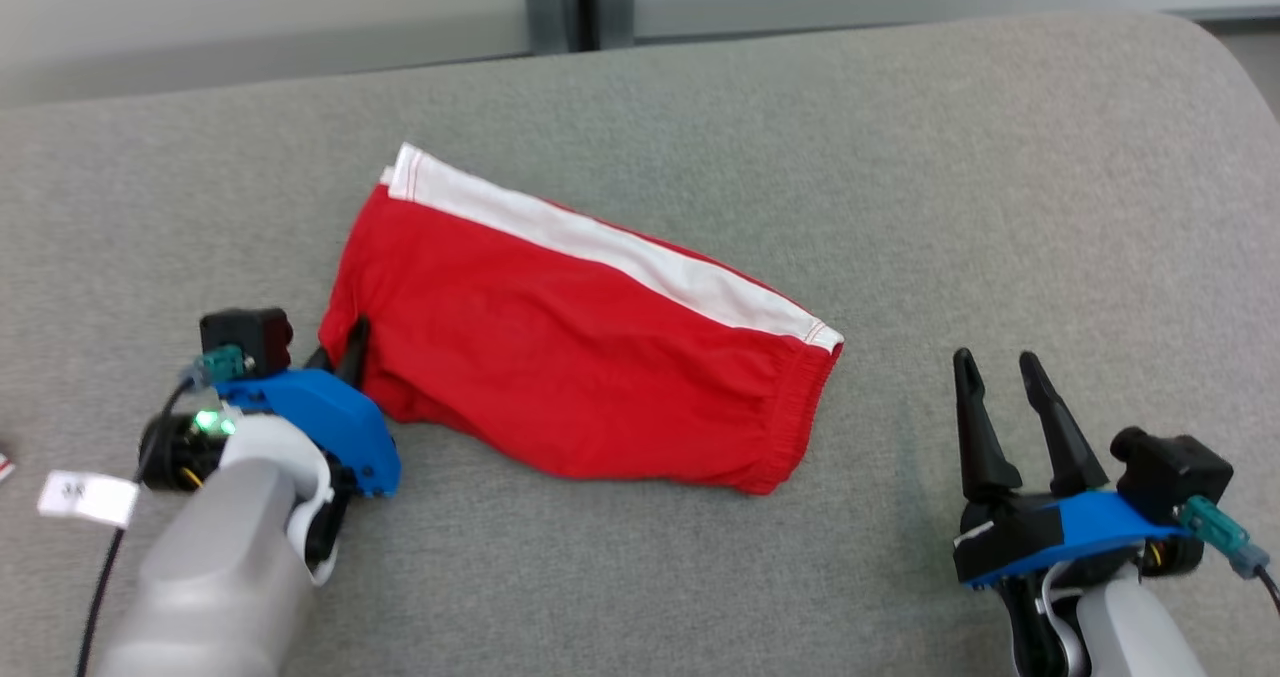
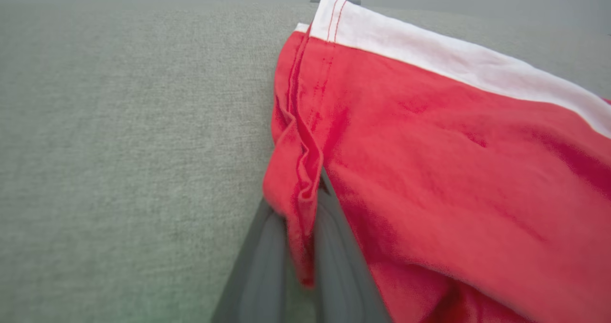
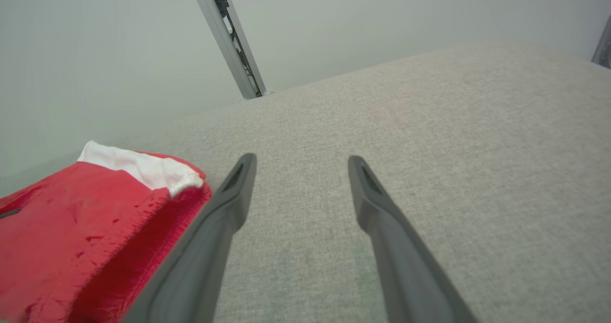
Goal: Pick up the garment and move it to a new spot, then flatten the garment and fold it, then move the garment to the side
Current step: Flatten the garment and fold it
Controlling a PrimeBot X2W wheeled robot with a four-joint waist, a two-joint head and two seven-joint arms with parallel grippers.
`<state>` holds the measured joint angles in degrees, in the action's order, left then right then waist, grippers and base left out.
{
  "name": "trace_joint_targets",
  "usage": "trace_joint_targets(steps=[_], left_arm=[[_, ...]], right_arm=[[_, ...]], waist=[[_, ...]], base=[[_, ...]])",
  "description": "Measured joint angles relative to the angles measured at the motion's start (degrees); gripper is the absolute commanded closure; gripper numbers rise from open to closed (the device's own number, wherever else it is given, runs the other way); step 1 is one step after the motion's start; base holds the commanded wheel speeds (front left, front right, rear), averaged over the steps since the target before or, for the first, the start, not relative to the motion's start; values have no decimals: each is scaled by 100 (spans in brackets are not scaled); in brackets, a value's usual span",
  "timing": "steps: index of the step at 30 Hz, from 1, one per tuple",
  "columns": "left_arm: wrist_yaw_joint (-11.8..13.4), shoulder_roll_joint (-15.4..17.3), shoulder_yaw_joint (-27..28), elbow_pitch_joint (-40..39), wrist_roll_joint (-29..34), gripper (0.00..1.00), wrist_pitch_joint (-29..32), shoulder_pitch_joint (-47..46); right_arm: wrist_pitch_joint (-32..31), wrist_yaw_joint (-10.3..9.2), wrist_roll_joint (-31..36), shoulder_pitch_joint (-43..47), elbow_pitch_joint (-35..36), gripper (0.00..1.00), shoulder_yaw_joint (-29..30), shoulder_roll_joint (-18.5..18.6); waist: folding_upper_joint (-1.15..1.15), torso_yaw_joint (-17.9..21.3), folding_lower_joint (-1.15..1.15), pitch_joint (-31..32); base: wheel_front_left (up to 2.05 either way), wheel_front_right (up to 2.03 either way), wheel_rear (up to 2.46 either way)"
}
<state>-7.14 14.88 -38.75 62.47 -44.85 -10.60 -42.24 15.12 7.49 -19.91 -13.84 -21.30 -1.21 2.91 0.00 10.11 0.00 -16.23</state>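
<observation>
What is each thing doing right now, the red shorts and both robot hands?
red shorts: lying on the grey surface, one edge bunched
left gripper: shut on the red shorts' edge
right gripper: open, empty, apart from the shorts

Pretty much nothing readable here tbh. The only thing with writing is a small white tag [image 1: 88, 497] right by the black cable [image 1: 103, 579] at the lower left of the head view. The couple of dark marks on it are way too blurry to make out.
</observation>
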Motion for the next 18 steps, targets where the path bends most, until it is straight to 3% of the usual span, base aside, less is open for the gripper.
trace_joint_targets(steps=[12,18], left_arm=[[113,-510,304,11,-307,100,-424,1434],[463,-520,698,-783,4,98,-441,2150]], right_arm=[[0,0,268,627,-391,0,91,-1],[0,0,581,926,-508,0,84,-3]], waist=[[0,-533,-1,1095],[0,-722,-1,1487]], base=[[0,0,0],[0,0,0]])
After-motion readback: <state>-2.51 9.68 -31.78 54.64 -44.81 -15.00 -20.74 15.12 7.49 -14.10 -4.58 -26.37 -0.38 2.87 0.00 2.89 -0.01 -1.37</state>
